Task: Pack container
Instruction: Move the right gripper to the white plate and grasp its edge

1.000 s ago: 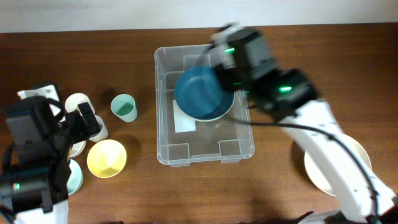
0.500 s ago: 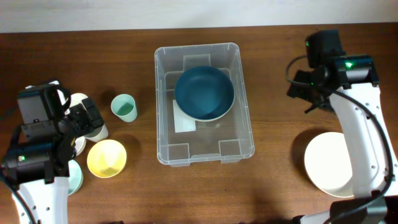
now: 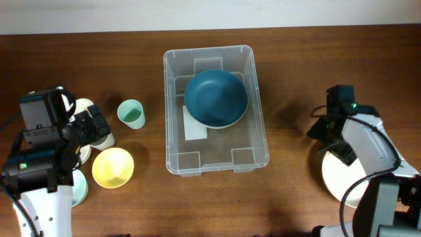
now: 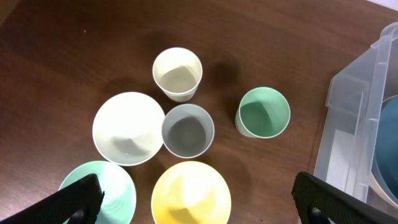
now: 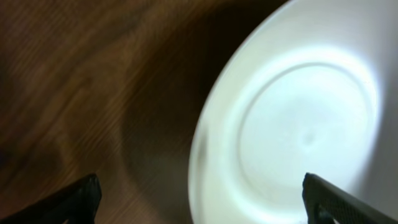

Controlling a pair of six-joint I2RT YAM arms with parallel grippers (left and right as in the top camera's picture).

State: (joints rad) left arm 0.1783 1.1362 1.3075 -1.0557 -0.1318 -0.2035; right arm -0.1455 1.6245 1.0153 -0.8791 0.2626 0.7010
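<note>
Container (image 3: pixel 174 155) sat mid-tabletop (image 3: pixel 289 197), large bowl (image 3: pixel 216 99) in its far half, cups (image 3: pixel 131 113) and small bowls (image 3: pixel 113 166) clustered by left edge, plate (image 3: pixel 334 176) near right edge.

- Right wrist view: the picture I receive is soft and smeared; the white plate (image 5: pixel 298 137) runs off the right and bottom edges
- Right gripper (image 5: pixel 202 186): I see only two dark fingertips, at the bottom corners, spread wide
- Left wrist view: the container (image 4: pixel 357 118) is cut by the right edge; the blue bowl (image 4: pixel 388 143) inside shows as a sliver
- Yellow bowl (image 4: pixel 189 193) and mint bowl (image 4: pixel 102 190): cropped at the bottom edge
- Overhead: the blue bowl covers part of the white label (image 3: pixel 195 128); the right arm (image 3: pixel 358 141) overlaps the white plate
</note>
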